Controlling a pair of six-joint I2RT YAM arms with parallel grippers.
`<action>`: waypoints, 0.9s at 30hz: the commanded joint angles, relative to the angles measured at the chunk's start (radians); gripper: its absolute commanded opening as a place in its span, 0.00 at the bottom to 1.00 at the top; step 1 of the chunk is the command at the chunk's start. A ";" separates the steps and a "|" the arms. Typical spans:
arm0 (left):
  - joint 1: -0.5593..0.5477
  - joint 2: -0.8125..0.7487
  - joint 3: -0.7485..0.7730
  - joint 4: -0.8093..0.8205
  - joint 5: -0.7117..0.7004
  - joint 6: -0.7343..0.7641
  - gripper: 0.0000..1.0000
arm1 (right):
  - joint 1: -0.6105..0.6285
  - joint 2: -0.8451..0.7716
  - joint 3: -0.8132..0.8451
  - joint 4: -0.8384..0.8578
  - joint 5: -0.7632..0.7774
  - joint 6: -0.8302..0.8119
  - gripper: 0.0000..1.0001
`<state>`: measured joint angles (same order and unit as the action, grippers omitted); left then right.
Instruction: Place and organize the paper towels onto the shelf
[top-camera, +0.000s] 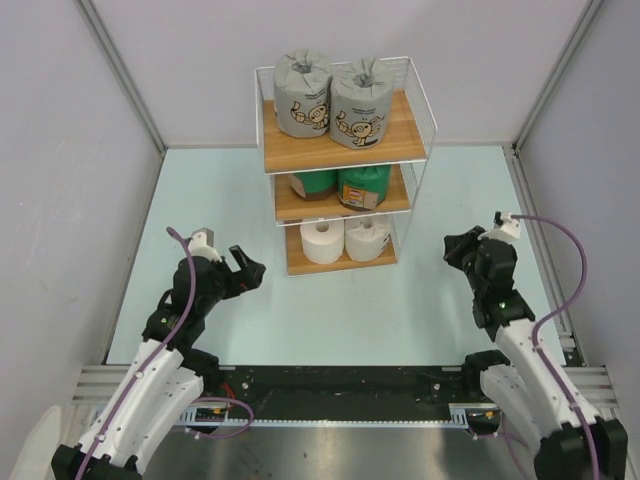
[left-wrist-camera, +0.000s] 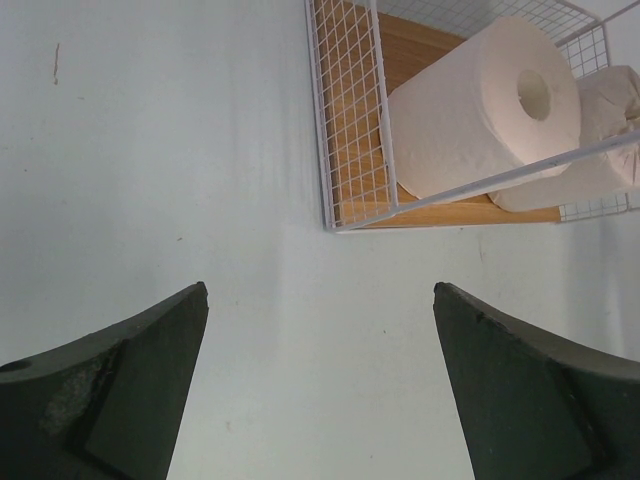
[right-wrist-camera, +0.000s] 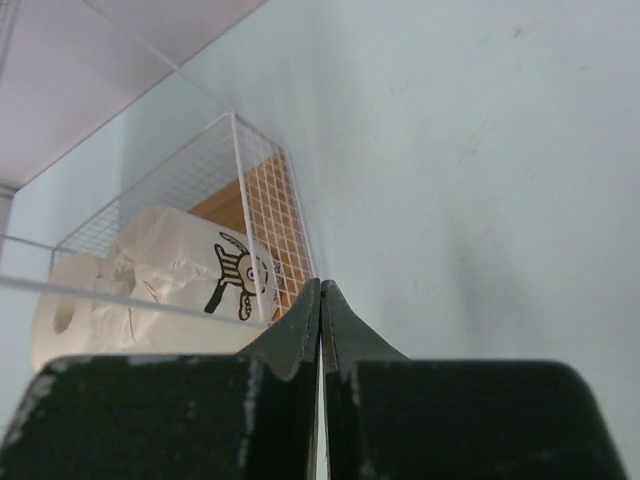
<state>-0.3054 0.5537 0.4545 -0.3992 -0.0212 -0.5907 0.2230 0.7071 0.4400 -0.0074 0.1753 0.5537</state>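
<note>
The shelf (top-camera: 410, 145) stands at the back middle of the table. Two grey cartoon-print rolls (top-camera: 335, 92) stand on its top board. Two dark green rolls (top-camera: 345, 184) sit on the middle board. Two white rolls (top-camera: 343, 239) sit on the bottom board, also seen in the left wrist view (left-wrist-camera: 480, 110) and the right wrist view (right-wrist-camera: 150, 270). My left gripper (top-camera: 246, 268) is open and empty, left of the shelf's foot (left-wrist-camera: 320, 290). My right gripper (top-camera: 460, 250) is shut and empty, right of the shelf (right-wrist-camera: 321, 285).
Pale walls enclose the table on the left, back and right. A black and metal rail (top-camera: 330, 385) runs along the near edge between the arm bases. A purple cable (top-camera: 570, 250) loops off the right arm.
</note>
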 joint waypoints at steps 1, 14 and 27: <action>-0.004 -0.018 0.019 0.007 0.009 0.011 1.00 | -0.169 0.184 0.112 0.243 -0.486 0.081 0.00; -0.004 -0.025 0.018 0.005 0.012 0.011 1.00 | -0.215 0.543 0.368 0.302 -0.971 0.218 0.00; -0.004 -0.017 0.012 0.019 0.014 0.012 1.00 | -0.212 0.578 0.396 0.110 -1.111 0.154 0.00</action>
<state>-0.3058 0.5404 0.4545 -0.4053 -0.0208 -0.5907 0.0051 1.2980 0.7933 0.1776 -0.8436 0.7319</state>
